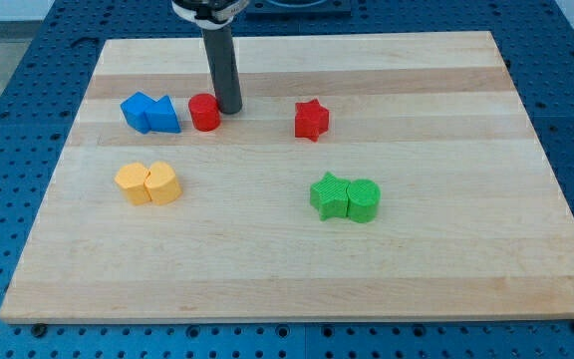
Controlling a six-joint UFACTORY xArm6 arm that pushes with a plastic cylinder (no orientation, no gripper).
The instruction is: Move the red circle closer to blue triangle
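The red circle (204, 113), a small, stiff, probably light puck that should slide easily, sits far-left just right of the blue triangle (163, 116); the rod, having no pincer and holding nothing, rests my tip (229, 108) against its right side, the natural push face.

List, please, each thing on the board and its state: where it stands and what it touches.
my tip: down on the board, against the red circle's right side
red circle: upright, a small gap from the blue triangle
blue triangle: touching the other blue block
red star: alone, touching nothing
two yellow blocks: side by side, touching
two green blocks: side by side, touching
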